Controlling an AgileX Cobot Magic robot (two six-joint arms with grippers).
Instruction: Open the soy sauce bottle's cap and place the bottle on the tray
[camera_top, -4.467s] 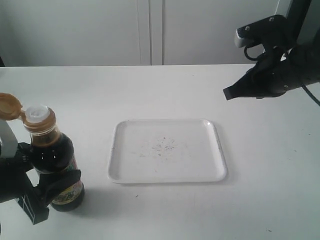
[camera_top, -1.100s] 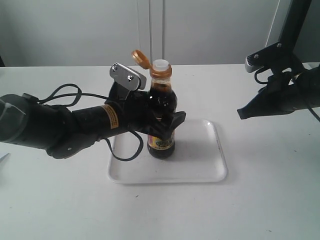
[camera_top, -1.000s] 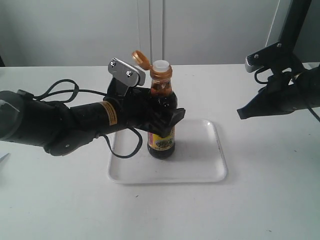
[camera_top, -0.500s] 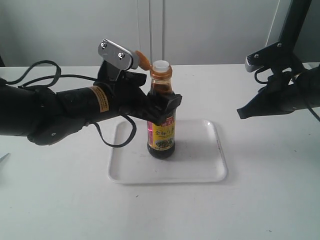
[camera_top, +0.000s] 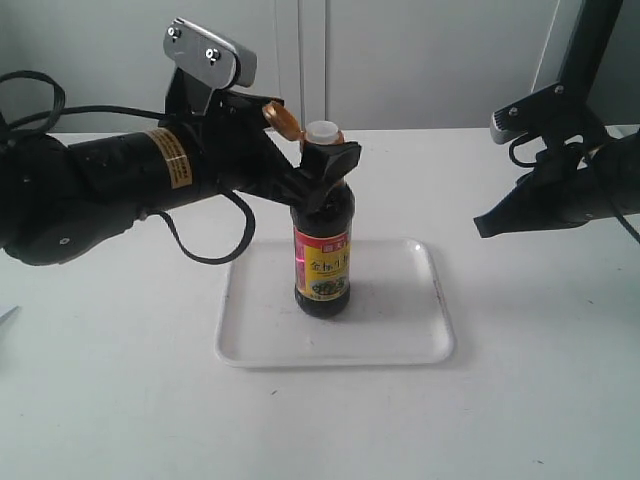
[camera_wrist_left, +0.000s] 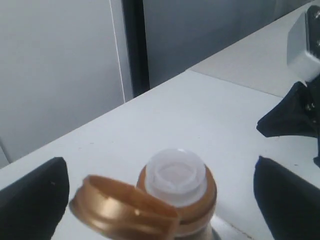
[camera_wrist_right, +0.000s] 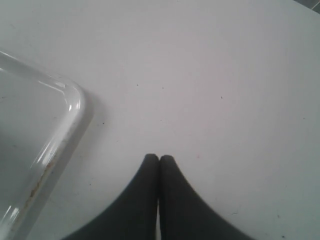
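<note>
The soy sauce bottle (camera_top: 322, 262) stands upright on the white tray (camera_top: 400, 320), left of its middle. Its golden-brown cap (camera_top: 283, 120) is flipped back on its hinge, baring the white spout (camera_top: 323, 130). My left gripper (camera_top: 318, 165) is open at neck height, one black finger on each side of the bottle top and clear of it. The left wrist view shows the cap (camera_wrist_left: 120, 210) and spout (camera_wrist_left: 177, 175) from above, between the spread fingers (camera_wrist_left: 35, 197). My right gripper (camera_top: 480, 228) hangs shut and empty off the tray's right side.
In the right wrist view a tray corner (camera_wrist_right: 75, 105) lies near my shut right gripper (camera_wrist_right: 159, 159), with bare white table around it. A pale wall with a dark vertical seam (camera_top: 300, 60) runs behind the table.
My left gripper has risen from the bottle's body to its neck, with the arm lifting. The bottle has been moved from the table onto the tray. The right arm has moved slightly lower and sideways.
</note>
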